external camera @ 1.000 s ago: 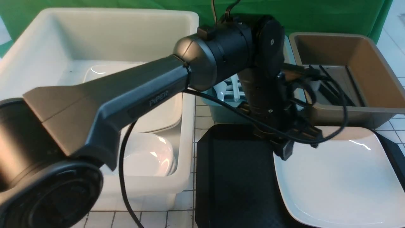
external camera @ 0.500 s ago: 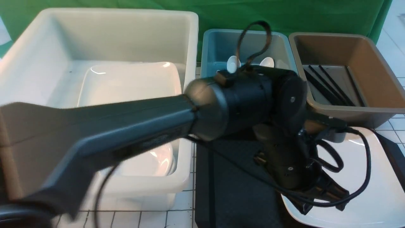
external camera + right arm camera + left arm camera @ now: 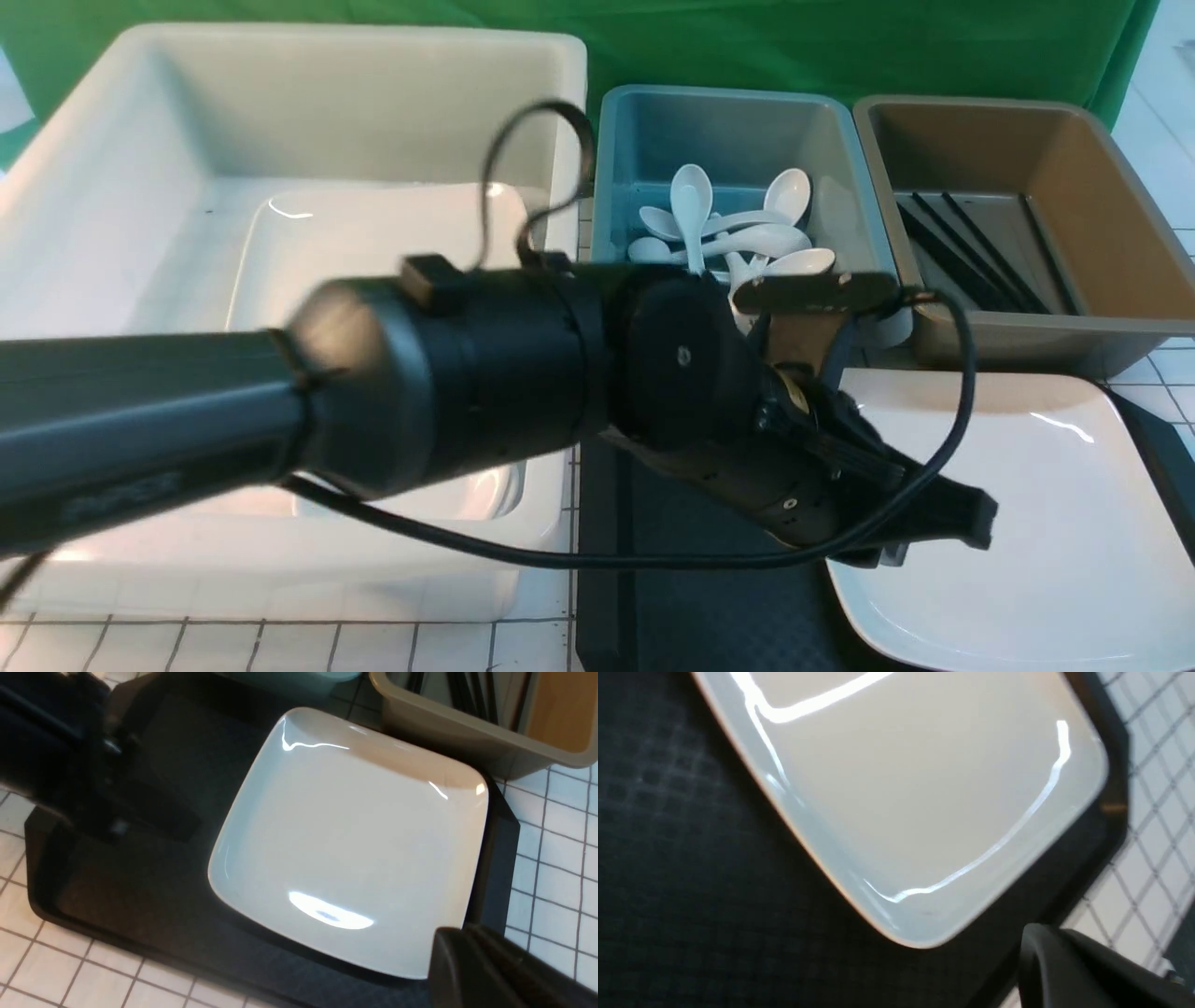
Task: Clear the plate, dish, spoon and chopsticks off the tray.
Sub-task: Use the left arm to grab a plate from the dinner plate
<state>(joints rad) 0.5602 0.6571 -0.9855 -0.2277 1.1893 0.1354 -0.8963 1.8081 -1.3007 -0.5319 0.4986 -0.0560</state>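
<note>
The plate [image 3: 1027, 523] is lying flat on the right half of the tray [image 3: 672, 616], its far edge sitting close to the tray's far rim. The left arm is reaching across from the left, and the left gripper [image 3: 966, 527] is hanging over the plate's left edge with jaws closed and nothing between them; contact with the plate cannot be told. The right gripper [image 3: 462, 956] is showing only as a dark tip in its own wrist view, jaws closed and empty, above the tray's right rim. Along the far edge of the bench [image 3: 448, 644], white spoons [image 3: 695, 201] are lying in a teal tub [image 3: 738, 131] and black chopsticks [image 3: 971, 247] in a brown tub [image 3: 1102, 159].
</note>
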